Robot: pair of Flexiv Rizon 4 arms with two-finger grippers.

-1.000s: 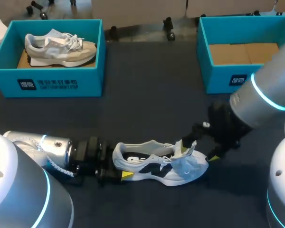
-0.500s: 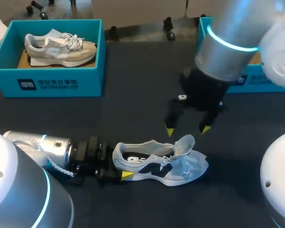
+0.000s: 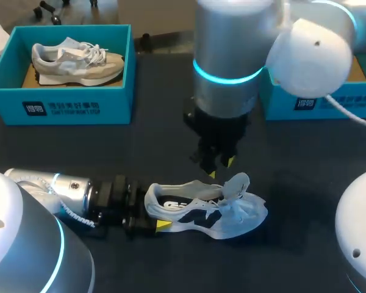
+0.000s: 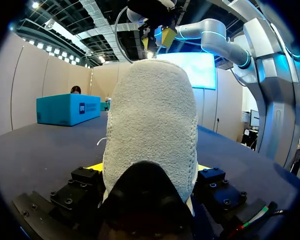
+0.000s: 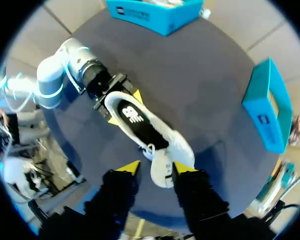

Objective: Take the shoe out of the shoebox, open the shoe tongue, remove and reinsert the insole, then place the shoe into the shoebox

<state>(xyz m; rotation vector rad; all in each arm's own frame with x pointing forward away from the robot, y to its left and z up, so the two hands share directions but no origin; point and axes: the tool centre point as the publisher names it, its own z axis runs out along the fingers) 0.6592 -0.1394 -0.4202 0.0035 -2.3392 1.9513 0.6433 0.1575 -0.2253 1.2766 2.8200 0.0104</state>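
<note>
The white-and-black mesh sneaker (image 3: 201, 210) stands on the dark table (image 3: 165, 128), well apart from the teal cardboard shoebox (image 3: 280, 105), with the left gripper (image 4: 150, 169) clenched on its heel. The right gripper (image 5: 155, 169) hangs above its tongue, fingers spread, grasping nothing.

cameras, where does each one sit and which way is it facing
Head view: above and behind, looking down on the table; both arms show.
Left wrist view: low, looking along the shoe from its heel; left gripper clamps it.
Right wrist view: above, looking down past the right gripper at the shoe.
Shared: both wrist views show the shoe and each other's gripper.
</note>
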